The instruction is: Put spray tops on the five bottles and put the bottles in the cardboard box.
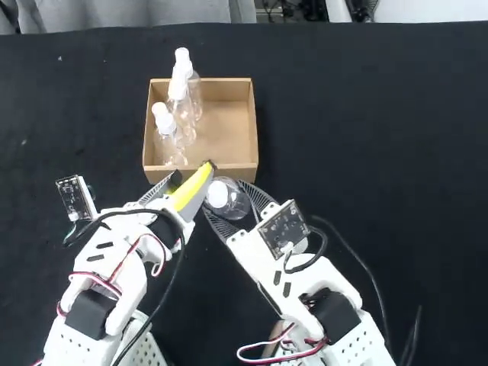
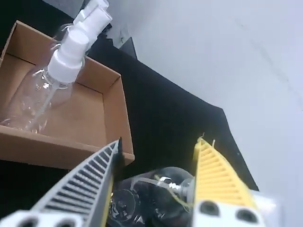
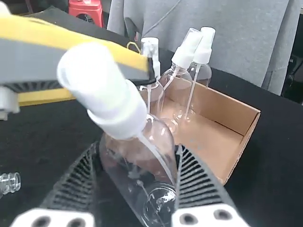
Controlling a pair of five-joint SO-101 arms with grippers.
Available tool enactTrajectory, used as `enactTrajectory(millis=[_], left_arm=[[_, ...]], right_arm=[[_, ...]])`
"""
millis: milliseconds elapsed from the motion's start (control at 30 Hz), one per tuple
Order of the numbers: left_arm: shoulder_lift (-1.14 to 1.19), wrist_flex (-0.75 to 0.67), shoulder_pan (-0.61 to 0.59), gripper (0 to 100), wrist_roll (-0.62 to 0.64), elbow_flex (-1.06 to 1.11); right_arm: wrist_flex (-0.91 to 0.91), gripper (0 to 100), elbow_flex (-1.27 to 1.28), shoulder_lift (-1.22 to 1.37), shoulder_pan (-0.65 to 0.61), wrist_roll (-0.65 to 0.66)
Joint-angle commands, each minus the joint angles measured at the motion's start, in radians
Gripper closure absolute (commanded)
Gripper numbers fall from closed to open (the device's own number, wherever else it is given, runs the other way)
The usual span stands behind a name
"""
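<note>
Your black table (image 1: 381,114) runs back to a grey curtain (image 1: 114,11). The cardboard box (image 1: 252,122) sits toward the far edge and holds three topped bottles (image 1: 183,107). Your right gripper (image 3: 137,149) clamps a fourth bottle (image 3: 132,175) just outside the box's near wall. Your left gripper (image 2: 159,142) is spread beside its top.

Tabletop (image 1: 381,114), black: carries an open cardboard box (image 1: 229,133) at its far middle, a capless bottle (image 3: 8,183) lying flat, and a thin cable (image 1: 366,267).
</note>
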Motion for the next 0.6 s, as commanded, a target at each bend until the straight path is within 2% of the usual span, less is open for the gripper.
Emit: enactTrajectory(millis=[0,167,300,567], left_arm=[[0.0,0.005,-0.077,77,-0.014,-0.058],[0.0,0.005,-0.163,77,-0.025,-0.079],[0.0,0.005,-0.205,77,-0.101,-0.068],[0.0,0.064,-0.328,77,-0.164,-0.053]], right_arm=[[-0.003,98.7,-0.013,0.004,-0.009,0.011],[0.023,98.7,-0.015,0.001,0.02,0.011],[0.021,98.7,-0.019,0.001,0.064,0.012],[0.014,98.7,-0.015,-0.001,0.087,0.012]])
